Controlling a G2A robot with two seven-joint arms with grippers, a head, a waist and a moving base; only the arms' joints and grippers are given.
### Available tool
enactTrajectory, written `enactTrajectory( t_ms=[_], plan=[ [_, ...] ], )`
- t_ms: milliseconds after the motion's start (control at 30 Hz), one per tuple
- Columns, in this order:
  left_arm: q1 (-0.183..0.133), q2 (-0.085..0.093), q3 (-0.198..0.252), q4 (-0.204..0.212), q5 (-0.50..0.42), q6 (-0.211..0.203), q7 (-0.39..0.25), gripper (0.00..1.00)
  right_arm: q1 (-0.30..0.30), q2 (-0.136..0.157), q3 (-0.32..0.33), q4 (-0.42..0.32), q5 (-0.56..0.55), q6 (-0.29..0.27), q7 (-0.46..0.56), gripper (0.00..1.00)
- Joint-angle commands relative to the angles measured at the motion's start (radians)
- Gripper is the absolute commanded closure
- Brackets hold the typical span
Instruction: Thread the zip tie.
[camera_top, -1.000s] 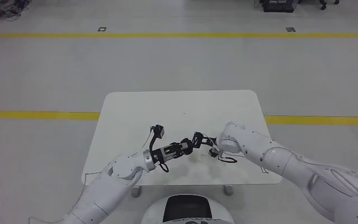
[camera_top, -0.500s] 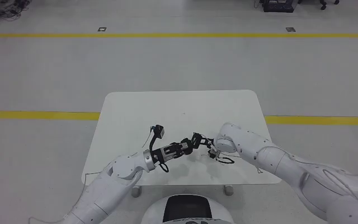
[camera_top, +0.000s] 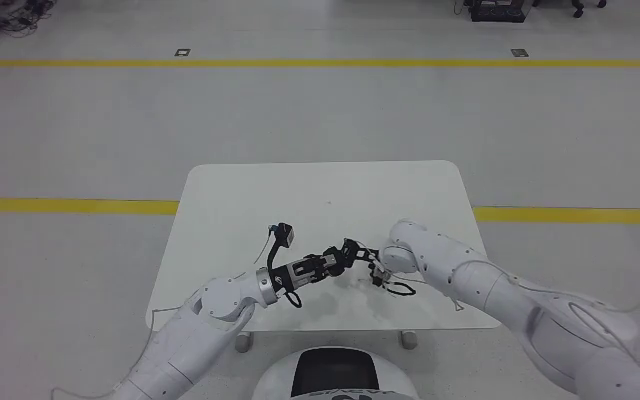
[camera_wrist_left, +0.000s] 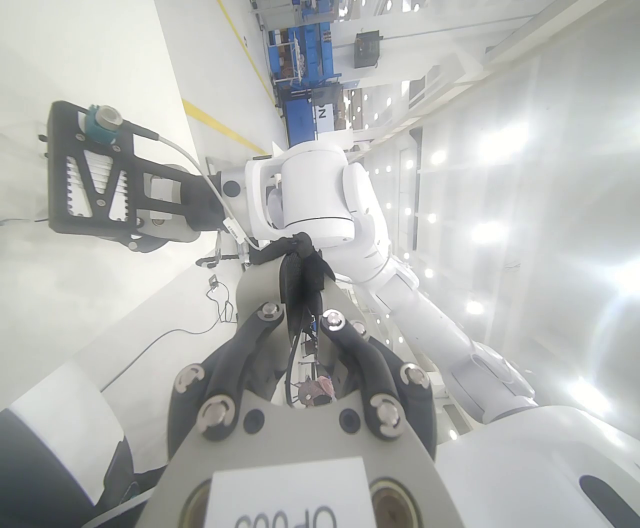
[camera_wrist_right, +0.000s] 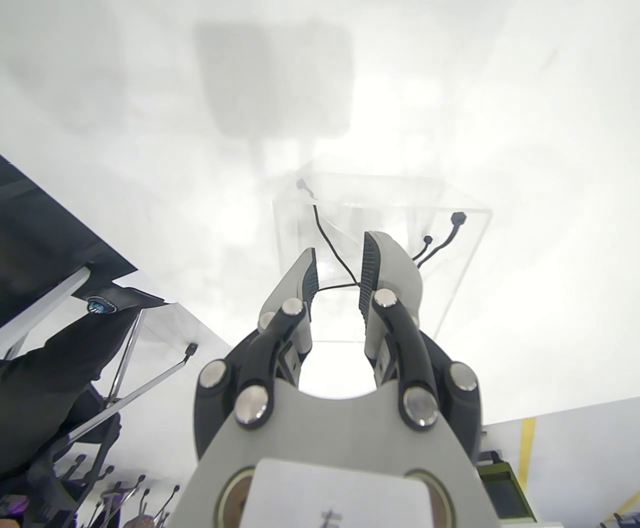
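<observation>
- How far along is the robot?
- Not visibly threaded. The left claw pinches the black zip tie. The right claw is narrowly parted, with a strand crossing its gap.
- Do the views differ?
- From above, both claws meet over the table. The right wrist view adds that strand.

I've got plenty of room over the far half of the table, and down either side too. The tight spot is near the front edge: left gripper and right gripper sit nose to nose, barely a gap. Just ahead of the right one's parted fingers stands a clear box, maybe touching, hard to tell, and a zip tie crosses between them.
</observation>
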Motion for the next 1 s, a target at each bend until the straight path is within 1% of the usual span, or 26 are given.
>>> enactTrajectory(
  t_ms=[0,167,233,367,667,900,967],
  plan=[
    [0.000,0.000,0.000,0.000,0.000,0.000,0.000,1.00,0.000,-0.004,0.000,0.004,0.003,0.000,0.008,0.78],
    [0.000,0.000,0.000,0.000,0.000,0.000,0.000,1.00,-0.001,-0.015,0.000,0.010,0.010,0.000,0.034,0.80],
    [0.000,0.000,0.000,0.000,0.000,0.000,0.000,1.00,-0.001,-0.019,0.000,0.013,0.014,0.000,0.044,0.78],
    [0.000,0.000,0.000,0.000,0.000,0.000,0.000,1.00,-0.002,-0.028,0.000,0.021,0.019,0.000,0.060,0.77],
    [0.000,0.000,0.000,0.000,0.000,0.000,0.000,1.00,-0.001,-0.046,0.000,0.047,0.019,0.000,0.077,0.77],
    [0.000,0.000,0.000,0.000,0.000,0.000,0.000,1.00,-0.003,-0.060,0.000,0.070,0.005,0.000,0.076,0.78],
    [0.000,0.000,0.000,0.000,0.000,0.000,0.000,1.00,-0.003,-0.064,0.000,0.077,-0.005,0.000,0.067,0.82]
  ],
)
